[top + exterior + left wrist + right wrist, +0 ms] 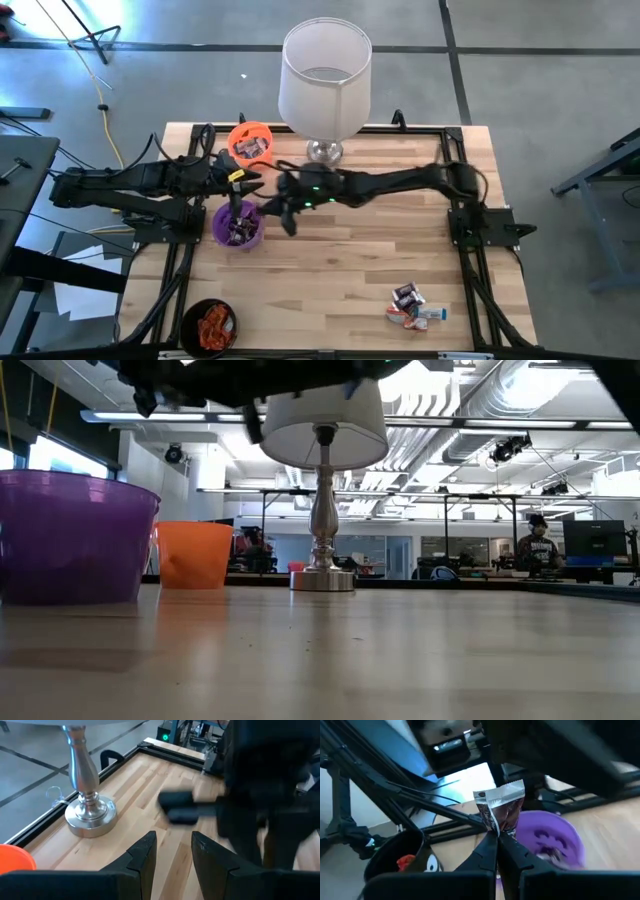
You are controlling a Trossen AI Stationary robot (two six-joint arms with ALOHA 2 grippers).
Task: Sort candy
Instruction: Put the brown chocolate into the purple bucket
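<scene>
A: What surrounds the right claw (496, 840)?
B: Pinched shut on a brown-and-silver wrapped candy (501, 810) above the purple plastic cup (237, 225); left claw (172, 852) partly open, empty. White-shaded lamp (324, 85) behind; wooden surface (340, 270).

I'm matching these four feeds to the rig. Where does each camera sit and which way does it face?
High: overhead, looking down; both arms over the table.
Low: table-top height, facing the lamp and room; arm parts at top.
Left wrist: past open left gripper toward the lamp base.
Right wrist: right gripper shut on a brown candy above the purple cup.
Shared: the purple cup shows in the high, low and right wrist views.
</scene>
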